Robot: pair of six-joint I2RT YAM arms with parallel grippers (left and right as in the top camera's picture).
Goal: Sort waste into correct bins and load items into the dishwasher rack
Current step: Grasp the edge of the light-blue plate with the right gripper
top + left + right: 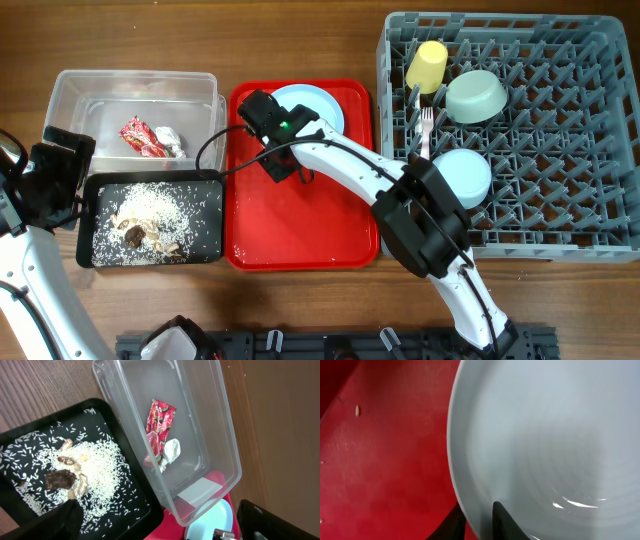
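Note:
My right gripper (268, 108) is closing on the left rim of the light blue plate (312, 104), which is over the back of the red serving tray (300, 230). In the right wrist view one finger is inside the plate (545, 435) and one outside, at my gripper (480, 515). The red wrapper (143, 138) (159, 427) and white tissue (170, 142) (170, 451) lie in the clear tub (80, 85) (220, 415). Rice and brown scraps (160, 205) (100, 467) lie in the black tray (210, 240) (30, 435). My left gripper (62, 170) (165, 527) is open and empty beside them.
The grey dishwasher rack (560, 150) at the right holds the yellow cup (427, 65), the pale green bowl (476, 96), the small light blue bowl (462, 178) and the white fork (425, 125). Stray rice grains lie on the red tray (380, 460).

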